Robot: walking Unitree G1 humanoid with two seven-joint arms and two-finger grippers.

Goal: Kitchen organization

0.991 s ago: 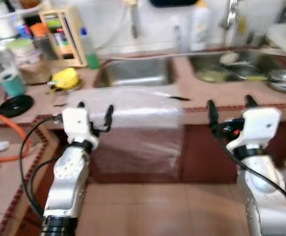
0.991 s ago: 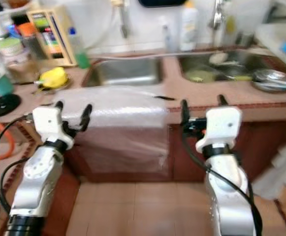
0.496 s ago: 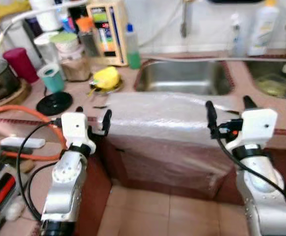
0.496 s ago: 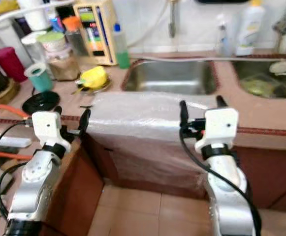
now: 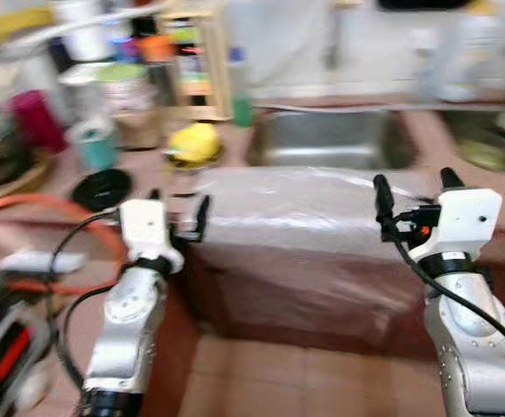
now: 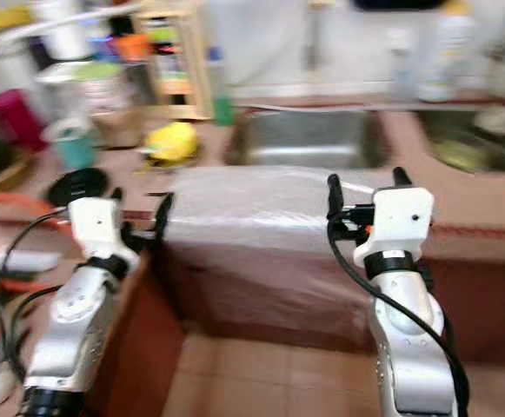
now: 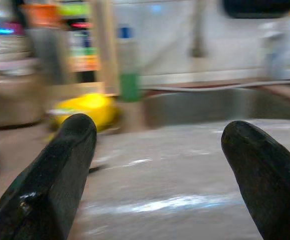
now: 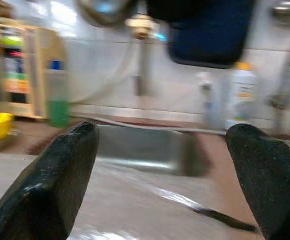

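Both arms are raised in front of a pink-tiled counter. My left gripper [image 5: 179, 201] is open and holds nothing, level with the counter edge beside a clear plastic sheet [image 5: 295, 208] that drapes over the front. My right gripper [image 5: 413, 181] is open too, at the sheet's right end. Between the left fingers I see a yellow object [image 7: 87, 107] and a green bottle [image 7: 129, 75]. Past the right fingers lie a steel sink [image 8: 145, 150] and a dark strip at the sheet's corner.
The counter's left part is crowded: a black lid [image 5: 102, 187], a teal cup [image 5: 96, 143], a maroon cup [image 5: 30, 117], a wooden rack [image 5: 196, 61] and an orange hose [image 5: 35, 204]. A second basin [image 5: 495, 130] is at the right. Tiled floor lies below.
The camera swung left over the last second and the picture is now blurred. Both arms keep the same raised pose with the fingers apart.
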